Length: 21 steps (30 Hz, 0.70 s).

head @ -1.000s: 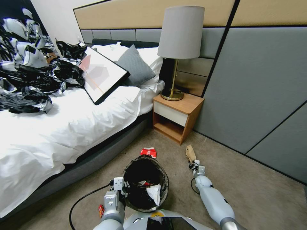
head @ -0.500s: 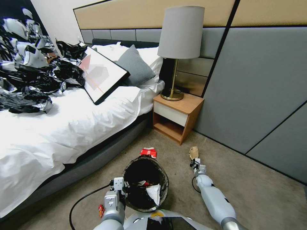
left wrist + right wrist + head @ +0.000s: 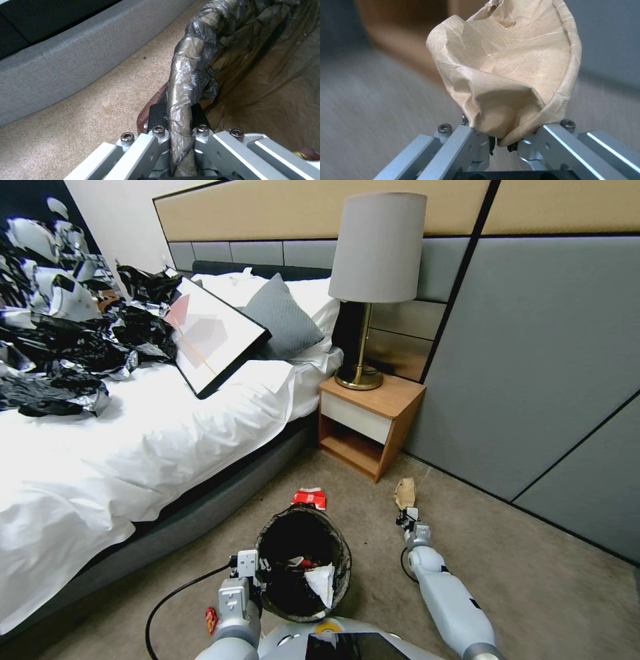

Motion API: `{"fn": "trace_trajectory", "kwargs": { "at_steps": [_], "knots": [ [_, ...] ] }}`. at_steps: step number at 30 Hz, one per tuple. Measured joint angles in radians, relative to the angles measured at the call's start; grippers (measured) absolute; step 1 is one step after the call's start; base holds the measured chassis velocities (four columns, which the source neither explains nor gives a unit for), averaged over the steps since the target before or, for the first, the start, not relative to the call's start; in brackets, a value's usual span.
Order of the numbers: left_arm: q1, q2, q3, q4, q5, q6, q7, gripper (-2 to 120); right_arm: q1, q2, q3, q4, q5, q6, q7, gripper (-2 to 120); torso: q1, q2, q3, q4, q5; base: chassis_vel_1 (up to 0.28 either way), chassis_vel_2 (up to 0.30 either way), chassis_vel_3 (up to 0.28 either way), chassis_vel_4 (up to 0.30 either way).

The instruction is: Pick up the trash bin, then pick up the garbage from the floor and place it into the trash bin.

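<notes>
The trash bin (image 3: 303,563), round with a black bag liner, hangs in front of my base with white and red scraps inside. My left gripper (image 3: 257,570) is shut on its lined rim (image 3: 181,100). My right gripper (image 3: 405,513) is shut on a crumpled brown paper scrap (image 3: 404,491) (image 3: 516,72), held off the carpet to the right of the bin and in front of the nightstand. A red and white wrapper (image 3: 310,498) lies on the carpet just beyond the bin. A small red scrap (image 3: 211,620) lies on the floor beside my left arm.
The bed (image 3: 133,447) with white sheets, black plastic sheeting (image 3: 60,353) and a framed picture (image 3: 213,337) fills the left. A wooden nightstand (image 3: 367,427) with a lamp (image 3: 373,280) stands ahead. A grey panelled wall (image 3: 533,380) runs along the right. Open carpet lies to the right.
My right gripper has lifted the brown paper and turned it, moving slightly away from me toward the nightstand. The bin and left gripper have not moved.
</notes>
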Motion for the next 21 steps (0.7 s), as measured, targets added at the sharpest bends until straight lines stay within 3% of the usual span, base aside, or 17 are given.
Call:
{"fn": "trace_trajectory", "kwargs": {
  "at_steps": [7, 10, 12, 15, 21],
  "knots": [
    [-0.002, 0.001, 0.004, 0.002, 0.000, 0.000, 0.001, 0, -0.157, -0.034, -0.052, 0.430, -0.032, 0.040, -0.048, 4, 0.000, 0.000, 0.000, 0.0001, 0.0004, 0.000, 0.000, 0.000, 0.000],
    [-0.003, 0.003, 0.004, 0.002, 0.000, 0.000, 0.001, 0, -0.200, -0.056, -0.089, 0.529, -0.035, 0.058, -0.097, 4, 0.000, 0.000, 0.000, -0.0001, -0.0001, 0.000, 0.000, 0.000, 0.000],
    [-0.003, 0.003, 0.004, 0.003, -0.001, -0.001, 0.001, 0, -0.215, -0.065, -0.102, 0.558, -0.035, 0.068, -0.123, 4, 0.000, 0.000, 0.000, 0.0000, 0.0005, 0.000, 0.000, 0.000, 0.000],
    [-0.007, 0.004, 0.008, 0.008, -0.002, -0.001, 0.001, 0, -0.267, -0.114, -0.145, 0.647, -0.034, 0.133, -0.259, 4, 0.000, 0.000, 0.000, 0.0000, 0.0005, 0.000, 0.000, 0.000, 0.000],
    [-0.016, 0.005, 0.010, 0.017, -0.005, -0.001, 0.002, 0, -0.298, -0.179, -0.179, 0.661, -0.024, 0.167, -0.366, 4, 0.000, 0.000, 0.000, -0.0001, 0.0003, 0.000, 0.000, 0.000, 0.000]
  ]
}}
